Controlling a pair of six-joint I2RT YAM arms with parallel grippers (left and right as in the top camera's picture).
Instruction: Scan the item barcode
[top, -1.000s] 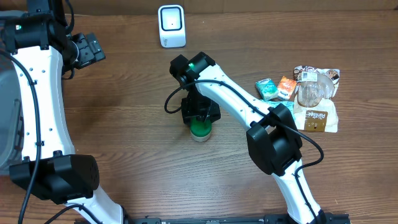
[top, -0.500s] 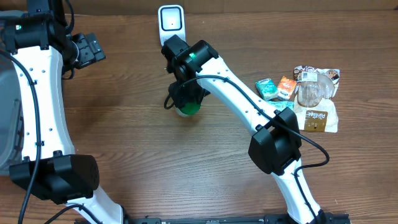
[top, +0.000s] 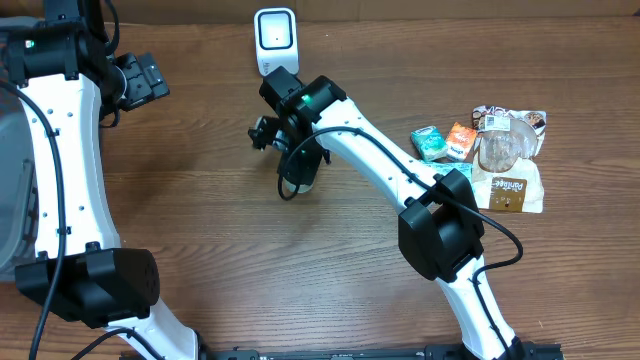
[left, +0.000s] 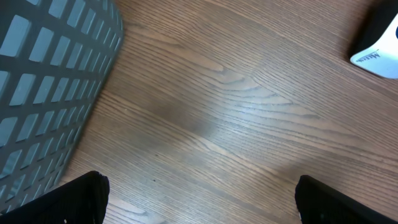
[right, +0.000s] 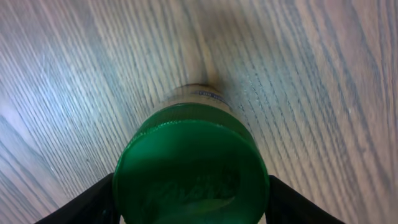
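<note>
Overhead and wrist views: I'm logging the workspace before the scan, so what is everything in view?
scanner: one, white, far edge, centre
jar: one, green lid, between the right gripper's fingers
snack packets: several, teal, orange, brown-and-white, clustered at right
clear container: one, transparent, among the packets
basket: one, grey, left edge
table: one, brown wood
left gripper: black, open, above bare wood beside the basket
right gripper: black, part open around the jar

White arms (top: 80, 170) with black joints (top: 437, 235), black cables (top: 512, 236), black fingers (left: 81, 196), green light (top: 322, 97)
</note>
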